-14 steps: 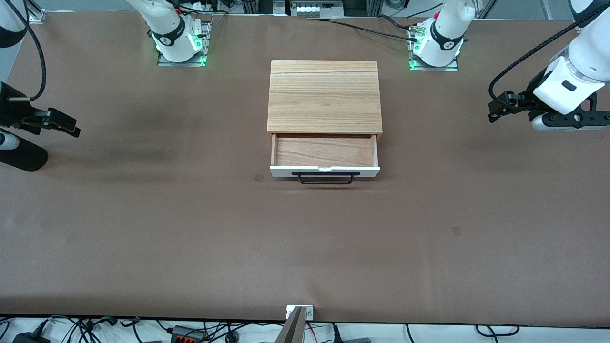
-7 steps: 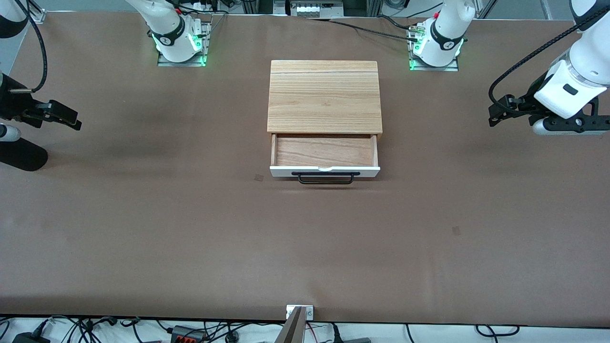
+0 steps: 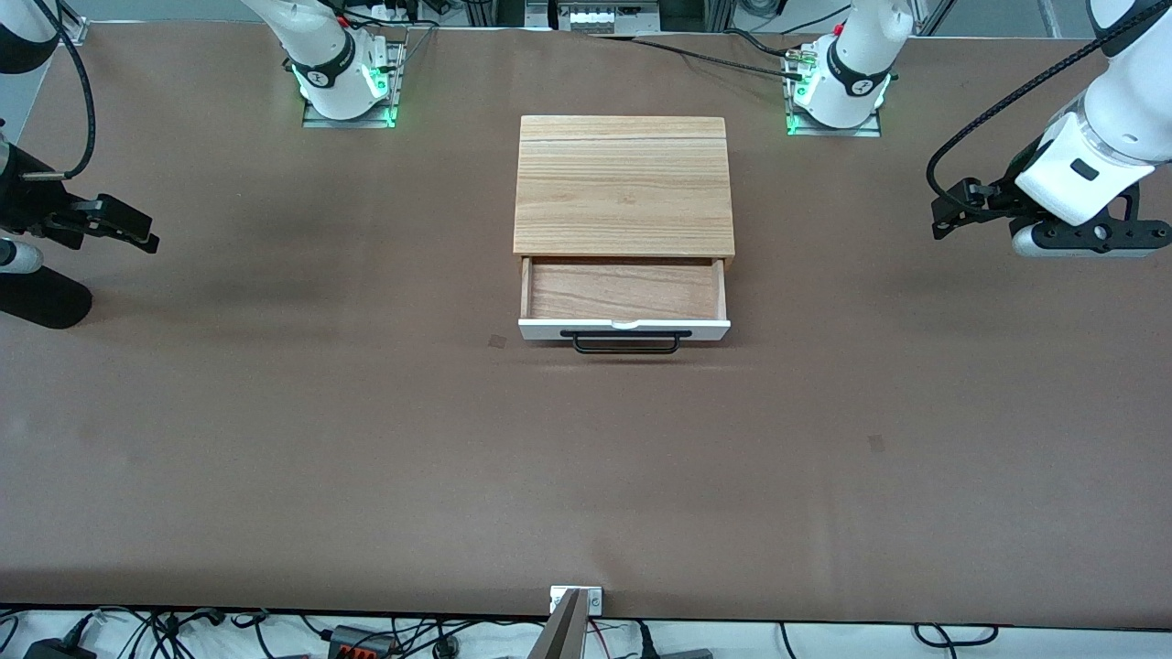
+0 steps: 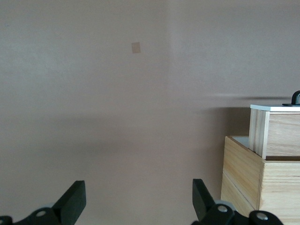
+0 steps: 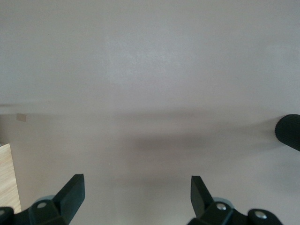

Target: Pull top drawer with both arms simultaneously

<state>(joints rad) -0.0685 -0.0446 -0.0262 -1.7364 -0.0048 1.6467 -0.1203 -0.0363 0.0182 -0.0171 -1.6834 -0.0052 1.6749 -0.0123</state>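
top drawer (image 3: 623, 297): pulled out of cabinet (image 3: 623, 186), mid-counter (image 3: 366, 439) | left hand (image 3: 952, 209): spread, over counter's left-arm end | right hand (image 3: 124, 224): spread, over right-arm end

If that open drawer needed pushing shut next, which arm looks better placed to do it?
The left arm, as it is nearer. The left gripper hangs open over the table at its end, the right gripper open at the other end. Both are well away from the top drawer and its handle.
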